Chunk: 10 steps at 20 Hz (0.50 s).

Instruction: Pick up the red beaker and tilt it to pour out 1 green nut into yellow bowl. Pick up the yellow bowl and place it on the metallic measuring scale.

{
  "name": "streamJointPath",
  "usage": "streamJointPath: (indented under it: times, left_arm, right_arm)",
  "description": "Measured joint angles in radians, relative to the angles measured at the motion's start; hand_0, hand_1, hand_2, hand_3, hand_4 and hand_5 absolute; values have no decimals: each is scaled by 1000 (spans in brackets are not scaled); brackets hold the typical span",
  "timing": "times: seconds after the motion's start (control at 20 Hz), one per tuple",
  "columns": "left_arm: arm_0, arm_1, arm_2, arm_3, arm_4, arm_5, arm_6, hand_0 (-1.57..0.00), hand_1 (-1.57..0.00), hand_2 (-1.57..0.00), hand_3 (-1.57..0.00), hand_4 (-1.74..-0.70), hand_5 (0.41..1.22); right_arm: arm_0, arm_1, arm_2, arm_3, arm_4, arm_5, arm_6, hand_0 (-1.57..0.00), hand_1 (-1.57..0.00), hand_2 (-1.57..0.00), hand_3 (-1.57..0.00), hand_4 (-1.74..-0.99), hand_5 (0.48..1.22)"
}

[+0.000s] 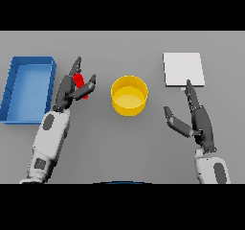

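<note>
Left hand: While the left hand (72,87) reaches in around the red beaker (80,84), its fingers stand on the outer side and the thumb on the inner side, the beaker between them. That is a reach from the side, not yet a hold, which looks chosen so the wrist can roll and tip the beaker. I cannot tell for sure that the fingers press firmly; they look nearly straight, not yet closed round it.

Red beaker: It sits between the left hand's fingers and thumb, mostly hidden by the dark fingers, only red patches showing. Whether it rests on the table or is lifted clear, I cannot say.

Green nut: Not visible here; if it is in the beaker, the hand covers it.

Yellow bowl: The yellow bowl (129,96) stands upright just to the inner side of the left hand, near but not touching. That closeness suits a short tilt toward its open mouth. It looks empty.

Right hand: The right hand (196,119) waits on the other side of the bowl, fingers straight and spread apart from the thumb, holding nothing. My guess is it is parked for the bowl's later lift.

Scale: The pale square scale (184,69) lies just beyond the right hand's fingertips, nothing on it.

Blue tray: A blue tray (14,87) lies to the outer side of the left hand, apart from it.

Stage: Pouring not yet begun, by my reading.
</note>
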Motion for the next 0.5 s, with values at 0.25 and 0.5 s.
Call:
streamJointPath:
  times: [0.25, 0.5]
  left_arm:
    - [-37, -22, 10, 54, -38, 91, -49, -918, -941, -989, -984, -1558, 1043]
    - [-48, -22, -20, 71, -65, 103, -89, -1357, -1364, -1380, -1304, -1565, 1163]
  right_arm:
    - [-1, -7, -6, 7, -3, 4, 2, 1, 1, 1, 1, -1239, 648]
    - [-11, 0, -7, 9, -18, 10, 7, 1, 1, 1, 1, -1251, 646]
